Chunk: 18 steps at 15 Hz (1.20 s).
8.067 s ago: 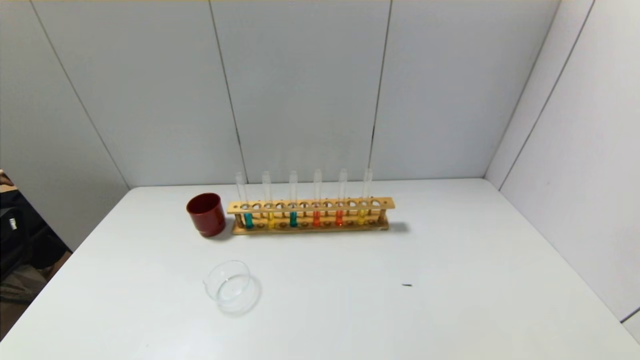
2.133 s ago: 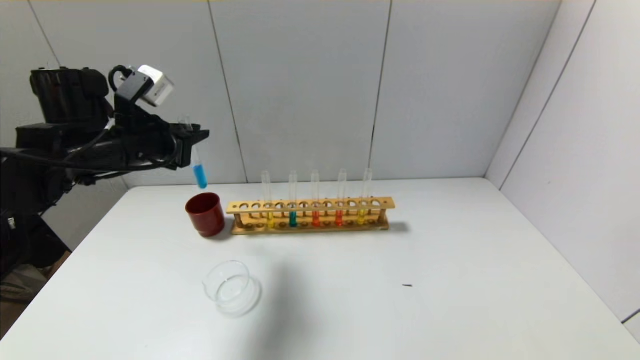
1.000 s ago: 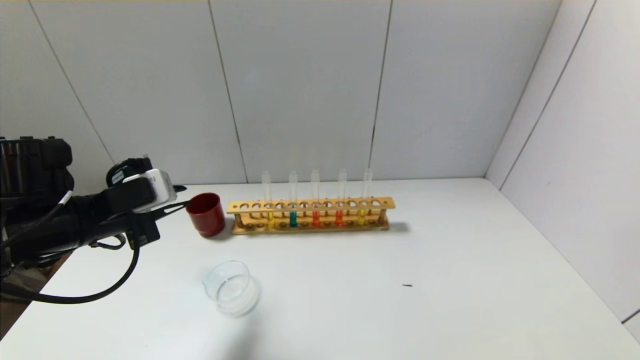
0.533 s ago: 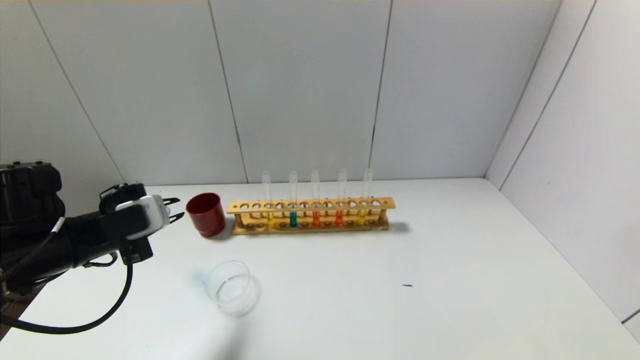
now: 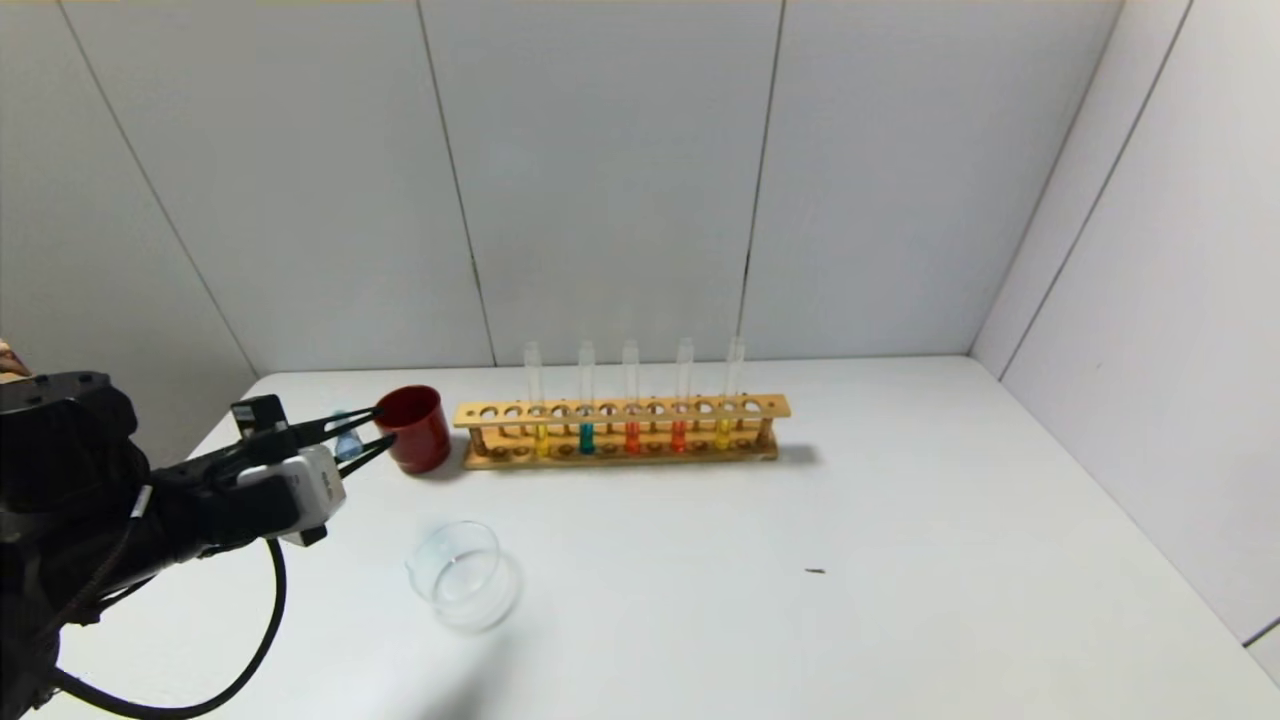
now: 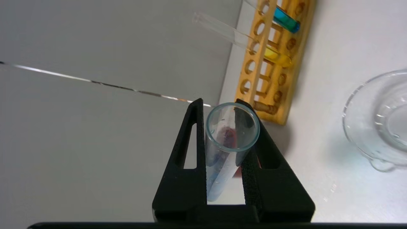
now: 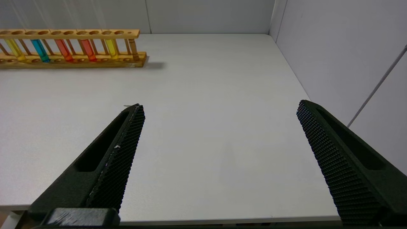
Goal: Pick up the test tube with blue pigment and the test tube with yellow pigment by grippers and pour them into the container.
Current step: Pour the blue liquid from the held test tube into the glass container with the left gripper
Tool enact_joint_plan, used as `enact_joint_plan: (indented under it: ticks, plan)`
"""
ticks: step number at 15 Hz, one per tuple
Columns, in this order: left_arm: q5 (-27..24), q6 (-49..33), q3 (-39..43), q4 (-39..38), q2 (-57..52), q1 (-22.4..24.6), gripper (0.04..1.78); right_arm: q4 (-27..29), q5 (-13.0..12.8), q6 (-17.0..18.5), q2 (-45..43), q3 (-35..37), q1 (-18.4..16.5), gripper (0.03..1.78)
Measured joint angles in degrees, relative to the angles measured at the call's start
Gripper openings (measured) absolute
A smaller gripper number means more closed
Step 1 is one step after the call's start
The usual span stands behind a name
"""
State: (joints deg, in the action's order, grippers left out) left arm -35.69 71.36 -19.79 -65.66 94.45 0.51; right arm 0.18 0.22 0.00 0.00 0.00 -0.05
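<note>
Left hand (image 5: 375, 436) clamped on the test tube with blue pigment (image 6: 227, 140) beside the red cup (image 5: 413, 428) (right hand (image 7: 219, 111) wide, high over the tabletop (image 7: 206, 127)).

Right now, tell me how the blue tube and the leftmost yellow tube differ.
The blue tube is clamped in the left gripper, out of the rack and tilted; the yellow tube stands upright in the rack, untouched. One holds blue liquid, the other yellow. Both are slim clear glass.

head overhead, wrists close, rack (image 5: 620, 432) shared
</note>
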Motion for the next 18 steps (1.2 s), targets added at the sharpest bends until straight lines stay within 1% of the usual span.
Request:
enact_joint_plan:
  ticks: [3, 4, 9, 12, 16, 18]
  plan:
    - [-3.5, -0.5, 0.7, -12.7, 6.3, 0.6, 0.35, 0.0, 0.0, 0.0, 0.0, 0.0, 0.0, 1.75]
    - [-3.7, -0.7, 0.7, -15.0, 7.6, 0.7, 0.35, 0.0, 0.0, 0.0, 0.0, 0.0, 0.0, 1.75]
    - [-3.2, 0.5, 0.8, -15.3, 10.0, 0.3, 0.35, 0.0, 0.0, 0.0, 0.0, 0.0, 0.0, 1.75]
    - [-3.1, 4.8, -0.4, -15.0, 10.3, -0.1, 0.35, 0.0, 0.0, 0.0, 0.0, 0.0, 0.0, 1.75]
    - [-2.4, 10.7, -2.0, -11.6, 10.5, -1.6, 0.35, 0.0, 0.0, 0.0, 0.0, 0.0, 0.0, 1.75]
    - [-1.3, 13.2, -3.2, -8.5, 10.8, -2.1, 0.35, 0.0, 0.0, 0.0, 0.0, 0.0, 0.0, 1.75]
